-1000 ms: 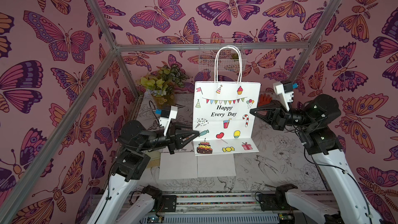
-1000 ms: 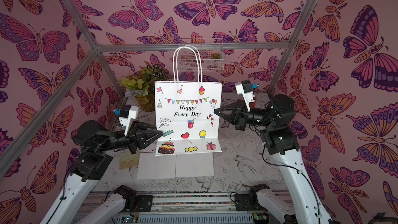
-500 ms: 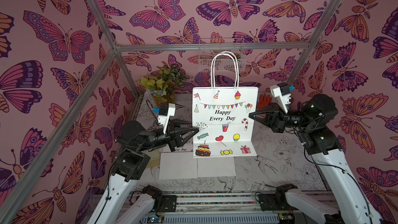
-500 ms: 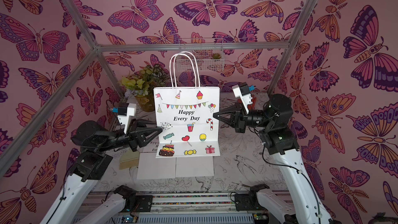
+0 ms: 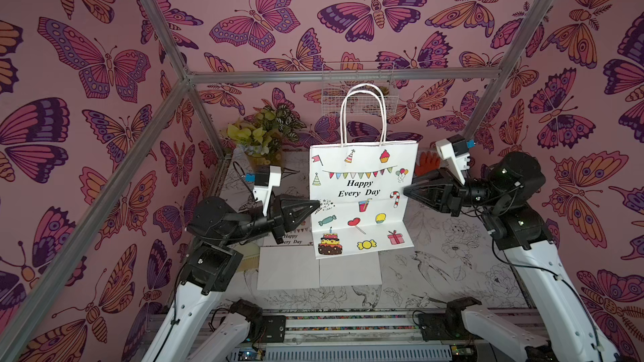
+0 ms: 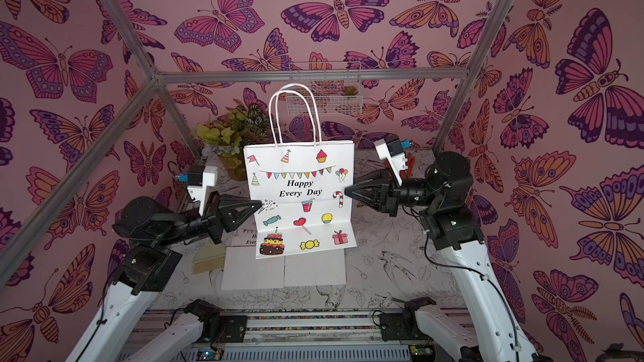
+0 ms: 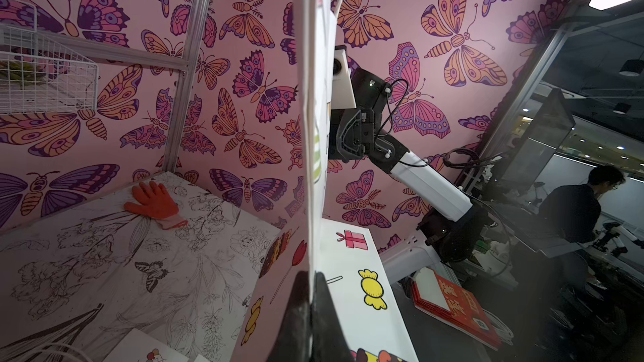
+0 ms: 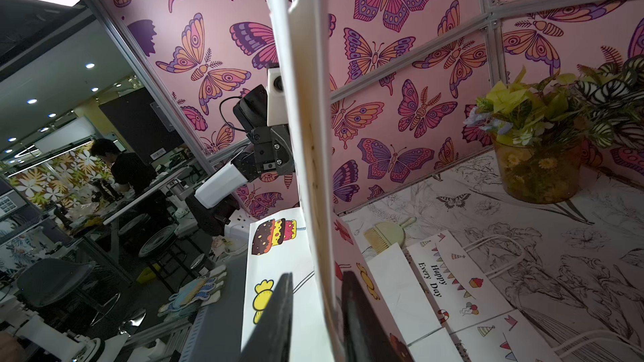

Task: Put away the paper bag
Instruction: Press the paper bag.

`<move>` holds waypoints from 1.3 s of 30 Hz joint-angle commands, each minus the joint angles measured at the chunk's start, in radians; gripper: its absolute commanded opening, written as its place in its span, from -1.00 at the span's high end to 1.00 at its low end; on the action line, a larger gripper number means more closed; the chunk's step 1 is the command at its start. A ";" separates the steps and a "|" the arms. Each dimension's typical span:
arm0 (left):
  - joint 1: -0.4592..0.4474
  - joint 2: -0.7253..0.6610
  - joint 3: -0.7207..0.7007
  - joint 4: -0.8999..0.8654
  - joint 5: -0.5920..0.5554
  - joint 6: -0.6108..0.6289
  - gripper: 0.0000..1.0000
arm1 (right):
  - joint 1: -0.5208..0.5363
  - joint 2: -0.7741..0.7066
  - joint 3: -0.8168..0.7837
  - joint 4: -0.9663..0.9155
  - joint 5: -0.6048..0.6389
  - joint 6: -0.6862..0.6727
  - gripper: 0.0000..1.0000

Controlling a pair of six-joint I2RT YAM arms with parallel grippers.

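The white paper bag (image 5: 362, 200) (image 6: 299, 200), printed "Happy Every Day", hangs upright above the table with its handles up and its bottom flap folded forward. My left gripper (image 5: 315, 205) (image 6: 259, 205) is shut on its left edge. In the left wrist view the gripper (image 7: 312, 275) pinches the bag (image 7: 348, 273) tightly. My right gripper (image 5: 406, 191) (image 6: 346, 191) sits at the bag's right edge. In the right wrist view this gripper (image 8: 317, 275) stands open astride the edge of the bag (image 8: 306, 134), with a gap beside one finger.
Flat white bags (image 5: 319, 269) lie on the table under the held one, another printed bag (image 8: 453, 273) beside them. A potted plant (image 5: 265, 134) stands at the back left. An orange glove (image 5: 427, 163) lies back right, a wire basket (image 5: 359, 88) hangs on the wall, and a brush (image 6: 209, 259) lies left.
My right gripper's jaws have parted from the bag's right edge. My left gripper has closed tight on the left edge. The bag has tilted a little and stays aloft.
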 commanded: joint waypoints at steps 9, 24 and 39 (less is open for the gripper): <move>0.015 -0.012 -0.016 0.076 -0.023 -0.033 1.00 | 0.021 0.005 -0.003 -0.003 -0.074 -0.043 0.78; 0.017 0.015 -0.009 0.040 0.124 -0.019 0.28 | 0.020 -0.001 0.026 0.005 0.013 -0.015 1.00; 0.019 0.001 0.011 -0.043 0.143 0.032 1.00 | 0.018 -0.005 0.029 -0.018 0.010 -0.025 1.00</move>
